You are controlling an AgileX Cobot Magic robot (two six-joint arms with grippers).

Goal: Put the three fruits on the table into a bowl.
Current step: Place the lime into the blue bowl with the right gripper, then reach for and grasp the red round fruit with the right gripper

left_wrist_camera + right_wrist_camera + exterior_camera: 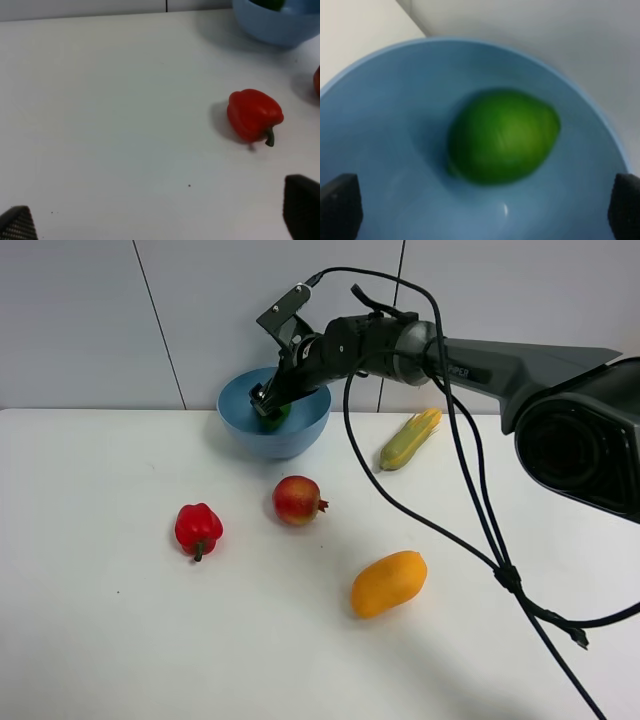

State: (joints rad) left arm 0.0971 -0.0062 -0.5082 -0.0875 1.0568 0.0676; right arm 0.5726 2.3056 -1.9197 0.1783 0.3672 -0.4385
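The light-blue bowl point(300, 430) stands at the back of the white table point(100, 620). The green lime point(502, 135) lies inside it, a little blurred, free of the fingers. My right gripper point(481, 210) is open just above the bowl, its fingertips wide apart on either side of the lime; in the exterior view it point(270, 405) hangs over the bowl's middle. The red pomegranate point(297, 500) and the orange-yellow mango point(388, 583) lie on the table. My left gripper point(160, 222) is open and empty, high over bare table near the pepper.
A red bell pepper point(198, 529) lies left of the pomegranate and also shows in the left wrist view point(254, 116). A corn cob point(410, 439) lies right of the bowl. The right arm's black cable point(480, 530) hangs over the table's right side.
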